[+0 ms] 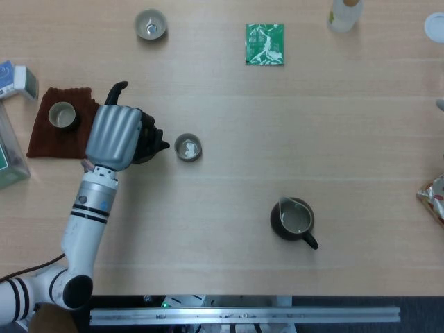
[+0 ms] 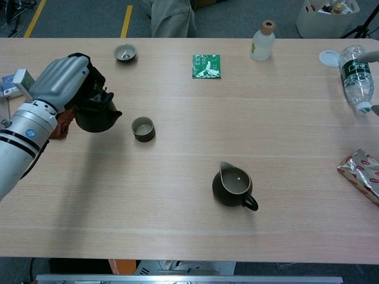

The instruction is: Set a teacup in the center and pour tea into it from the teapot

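Left hand [image 1: 116, 135] is wrapped around the dark teapot [image 2: 98, 115], fingers clamped on it, carrying it clear of the tabletop [image 2: 195, 148]; spout points toward the teacup [image 1: 188, 147], which stands upright just beside the spout tip, near the middle of the tabletop though somewhat left of true centre; cup-setting step looks done, or close enough, on my reading; teapot appears roughly level, no tilt that would start a stream, and no tea can be seen falling; the pale patch inside the teacup could be reflection or liquid, cannot tell which; so pouring is judged not yet begun; what is left: bring the spout over the cup rim, tip the pot, fill, right it again and set it down; brown cloth [image 1: 59, 125] at the left edge carries another small cup [image 1: 61, 114]; a further cup [image 1: 150, 24] sits at the far side, a green packet [image 1: 264, 44] further along, and a dark pitcher [image 2: 234, 186] with handle toward the near right; right hand barely shows at the far right edge, state cannot be told.
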`<action>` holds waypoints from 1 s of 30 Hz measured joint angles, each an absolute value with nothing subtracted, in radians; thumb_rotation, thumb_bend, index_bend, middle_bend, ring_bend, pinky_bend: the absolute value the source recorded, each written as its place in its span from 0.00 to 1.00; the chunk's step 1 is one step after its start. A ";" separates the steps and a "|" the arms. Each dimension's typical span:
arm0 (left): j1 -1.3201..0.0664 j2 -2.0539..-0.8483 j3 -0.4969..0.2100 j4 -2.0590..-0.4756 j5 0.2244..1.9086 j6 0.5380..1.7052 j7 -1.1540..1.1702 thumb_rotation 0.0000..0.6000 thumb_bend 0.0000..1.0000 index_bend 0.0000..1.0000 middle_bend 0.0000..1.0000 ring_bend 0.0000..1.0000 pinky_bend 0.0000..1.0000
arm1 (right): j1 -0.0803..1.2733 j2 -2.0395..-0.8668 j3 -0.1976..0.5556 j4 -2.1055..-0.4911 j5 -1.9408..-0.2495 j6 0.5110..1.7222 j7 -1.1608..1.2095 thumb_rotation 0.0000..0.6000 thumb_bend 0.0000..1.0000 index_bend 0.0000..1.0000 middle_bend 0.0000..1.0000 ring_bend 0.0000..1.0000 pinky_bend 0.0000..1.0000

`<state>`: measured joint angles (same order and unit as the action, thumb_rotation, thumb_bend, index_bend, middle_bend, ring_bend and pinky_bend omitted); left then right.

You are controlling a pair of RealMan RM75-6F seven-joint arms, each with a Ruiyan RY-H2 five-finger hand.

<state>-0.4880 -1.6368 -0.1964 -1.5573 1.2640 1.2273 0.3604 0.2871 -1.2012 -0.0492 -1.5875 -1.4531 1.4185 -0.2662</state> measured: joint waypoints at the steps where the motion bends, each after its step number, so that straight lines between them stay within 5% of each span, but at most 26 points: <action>1: -0.492 -1.643 -0.198 -1.552 1.262 1.225 0.365 1.00 0.38 0.91 1.00 0.84 0.14 | 0.285 -1.201 -0.048 -1.587 -1.454 1.417 -0.264 1.00 0.25 0.17 0.21 0.04 0.06; 30: -0.555 -1.792 -0.169 -1.310 1.325 1.255 0.444 1.00 0.38 0.91 1.00 0.84 0.14 | 0.255 -1.189 -0.001 -1.573 -1.430 1.326 -0.205 1.00 0.25 0.17 0.21 0.04 0.06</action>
